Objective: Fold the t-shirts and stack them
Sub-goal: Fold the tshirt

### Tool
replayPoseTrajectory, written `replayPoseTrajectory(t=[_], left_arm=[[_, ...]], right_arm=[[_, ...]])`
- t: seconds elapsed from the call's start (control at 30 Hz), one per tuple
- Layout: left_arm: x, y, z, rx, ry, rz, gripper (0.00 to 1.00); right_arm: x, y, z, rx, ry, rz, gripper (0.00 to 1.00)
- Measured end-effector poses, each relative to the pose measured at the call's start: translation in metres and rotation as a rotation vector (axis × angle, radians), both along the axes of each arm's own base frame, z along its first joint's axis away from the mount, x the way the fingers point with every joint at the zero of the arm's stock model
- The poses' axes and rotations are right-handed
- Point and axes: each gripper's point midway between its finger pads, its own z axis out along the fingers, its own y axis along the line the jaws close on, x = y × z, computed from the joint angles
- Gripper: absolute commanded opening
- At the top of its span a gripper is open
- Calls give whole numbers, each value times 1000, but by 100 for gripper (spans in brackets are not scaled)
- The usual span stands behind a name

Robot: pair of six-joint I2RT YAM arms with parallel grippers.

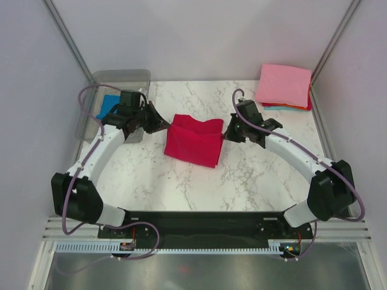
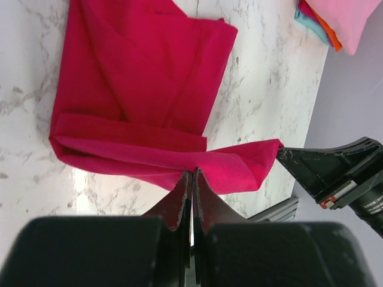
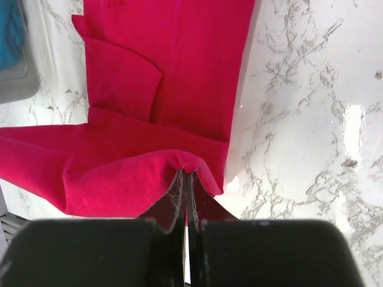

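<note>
Table (image 1: 266, 175): white marble-pattern top with grey veining. It's glossy, with light glare showing in both wrist views. Pale lilac-grey wall panels close it in on three sides, and aluminium frame posts (image 1: 65, 36) run up at the far corners. The arm bases are bolted to a black plate (image 1: 199, 220) at the near edge, and a white slotted cable duct (image 1: 181, 246) sits in front of it.

Crimson t-shirt (image 1: 195, 140) is mid-table, partly folded into a rough rectangle and mostly flat on the marble. One edge strip is stretched between the two grippers.

Left gripper (image 2: 191, 176): fingers pressed together, nipping that strip at the shirt's left side.

Right gripper (image 3: 185, 174): fingers pressed together, with cloth bunched over the tips at the shirt's right side.

Clear plastic tub (image 1: 121, 78) sits in the far-left corner, just behind the left wrist. Blue t-shirt (image 1: 107, 106) is inside it.

The folded stack is in the far-right corner against the wall, well apart from the crimson shirt. Pink t-shirt (image 1: 284, 84) is on top, with the orange t-shirt (image 2: 330, 33) and teal t-shirt (image 2: 308, 23) showing as edges under it. A thin red edge also shows there, can't tell what it belongs to.
</note>
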Motion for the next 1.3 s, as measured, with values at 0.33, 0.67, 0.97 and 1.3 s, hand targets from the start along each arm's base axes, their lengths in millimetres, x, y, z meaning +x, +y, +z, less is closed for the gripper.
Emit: replayPoseTrajectory(t=[0.33,0.67,0.97,1.3], left_arm=[[89,-12,-7,-45,17,-36,2],[179,-34,0,-110,-50,-97,4],[252,-58,-69,-199,-40,-178,40],[229,-83,-87,-290,46,-263,100]], right_arm=[[61,-14,-20,1,51,-6,0],[134,-22,-30,43,44,-14,0],[162,-32,-88,45,139,-39,0],[157,-38,-99,35,153,-64,73]])
